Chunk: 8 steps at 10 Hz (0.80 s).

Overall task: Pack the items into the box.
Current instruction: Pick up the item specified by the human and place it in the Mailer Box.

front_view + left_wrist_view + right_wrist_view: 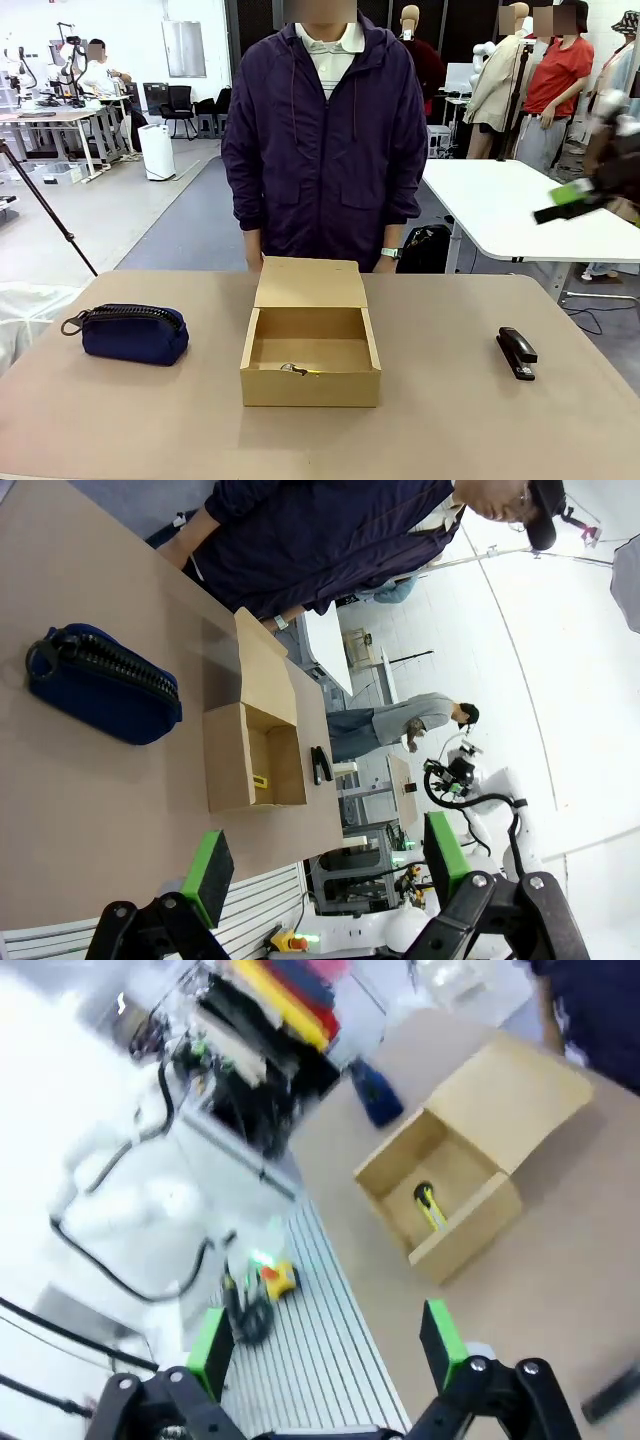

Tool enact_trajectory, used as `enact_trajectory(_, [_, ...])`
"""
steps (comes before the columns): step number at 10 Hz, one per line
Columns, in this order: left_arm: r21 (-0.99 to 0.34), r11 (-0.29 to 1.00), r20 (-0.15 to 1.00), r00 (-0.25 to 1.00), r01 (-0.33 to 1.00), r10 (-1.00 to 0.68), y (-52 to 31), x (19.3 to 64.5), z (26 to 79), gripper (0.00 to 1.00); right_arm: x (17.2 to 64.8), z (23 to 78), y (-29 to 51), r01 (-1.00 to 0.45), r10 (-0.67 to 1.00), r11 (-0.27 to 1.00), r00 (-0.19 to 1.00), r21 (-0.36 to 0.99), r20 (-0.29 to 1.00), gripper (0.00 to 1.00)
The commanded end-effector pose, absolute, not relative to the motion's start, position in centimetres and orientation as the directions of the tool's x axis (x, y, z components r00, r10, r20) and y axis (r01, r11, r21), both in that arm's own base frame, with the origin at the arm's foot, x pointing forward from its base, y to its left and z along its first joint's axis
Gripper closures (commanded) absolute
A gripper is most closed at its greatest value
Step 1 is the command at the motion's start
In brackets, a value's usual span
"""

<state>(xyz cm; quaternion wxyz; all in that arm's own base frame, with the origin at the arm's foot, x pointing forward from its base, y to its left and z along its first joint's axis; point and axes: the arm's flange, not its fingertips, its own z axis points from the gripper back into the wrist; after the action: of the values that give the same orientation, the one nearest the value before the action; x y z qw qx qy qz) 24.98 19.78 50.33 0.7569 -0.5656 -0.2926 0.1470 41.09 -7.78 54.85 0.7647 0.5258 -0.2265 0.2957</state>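
The tan cardboard box (pixel 310 388) stands open mid-table, its flap lid folded back toward the person. A yellow-and-black utility knife (pixel 295 370) lies inside near the front wall. The black stapler (pixel 517 353) rests on the table to the right of the box. High above the table, my left gripper (pixel 325 865) is open and holds nothing; this view takes in the box (pixel 225 770), knife (pixel 259 780) and stapler (pixel 320 765). My right gripper (pixel 326 1345) is also open and empty, raised off to the side of the box (pixel 465 1230) and knife (pixel 430 1205); it appears blurred at the right edge (pixel 553 203).
A navy zip pouch (pixel 133 332) lies left of the box. A person in a dark jacket (pixel 325 140) stands at the far table edge, hands down. The robot's base and a ribbed metal plate (pixel 310 1340) sit below the right gripper.
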Motion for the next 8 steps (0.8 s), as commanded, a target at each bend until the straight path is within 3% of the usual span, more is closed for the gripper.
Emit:
enact_trajectory(1, [-0.944,0.305,0.286,0.78,0.129,0.557,19.8,25.0,50.5,0.0,37.0,52.4,-10.4,-0.633,-0.295,0.306,0.647,0.711,0.703,0.0])
enact_trajectory(3, [-0.944,0.305,0.286,0.78,0.129,0.557,19.8,25.0,50.5,0.0,37.1,49.2,-10.2,-0.607,-0.221,0.323,0.698,0.726,0.682,0.0])
enact_trajectory(4, [-0.944,0.305,0.286,0.78,0.129,0.557,19.8,25.0,50.5,0.0,36.9,51.5,-13.3,-0.606,-0.121,0.29,0.745,0.741,0.656,0.0])
enact_trajectory(8, [-0.944,0.305,0.286,0.78,0.129,0.557,19.8,25.0,50.5,0.0,36.9,51.5,-13.3,-0.606,-0.121,0.29,0.745,0.741,0.656,0.0])
